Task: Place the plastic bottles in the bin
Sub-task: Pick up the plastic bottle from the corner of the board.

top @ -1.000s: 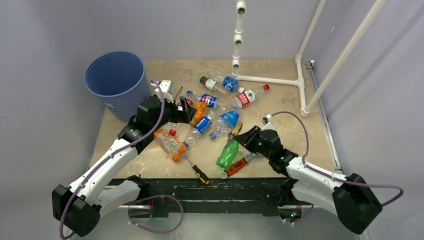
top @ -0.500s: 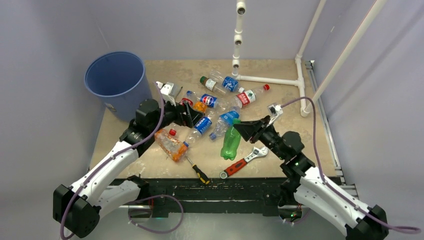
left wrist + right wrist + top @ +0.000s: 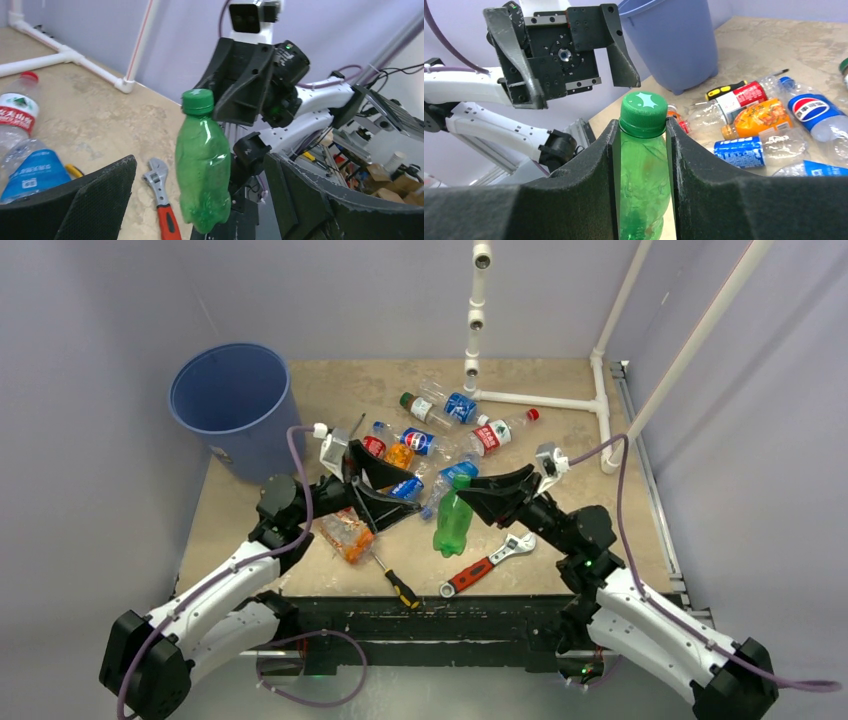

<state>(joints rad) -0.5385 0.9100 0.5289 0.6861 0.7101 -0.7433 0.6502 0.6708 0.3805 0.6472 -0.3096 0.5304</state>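
The right gripper point(image 3: 642, 135) is closed narrow on the neck of the green bottle point(image 3: 642, 175), its two fingers pressed to either side just under the cap. The bottle hangs upright, cap up, clear of the table point(image 3: 600, 530), above the near middle. Behind the fingers the wrist points left. The forearm slopes down and right to a bent elbow, and the rest of the arm runs to its base at the near right corner.

The left gripper point(image 3: 405, 497) stands wide open and faces right, straight at the green bottle. The bottle's body shows between its fingers in the left wrist view, just off the tips and apart from both. Its wrist lies level over the bottle pile. The forearm runs back left and near, folding at the elbow down to the base at the near left corner. The two grippers face each other across the bottle.

Under the left gripper lie more bottles: a crushed orange one point(image 3: 348, 533) near its forearm, and a blue-labelled one point(image 3: 420, 442). A red-labelled one point(image 3: 495, 432) lies farther off. A wrench point(image 3: 490, 565) lies just right of the green bottle and a screwdriver point(image 3: 395, 580) to its near left. The bin point(image 3: 250, 445) stands upright at the far left corner, well apart from the held bottle.
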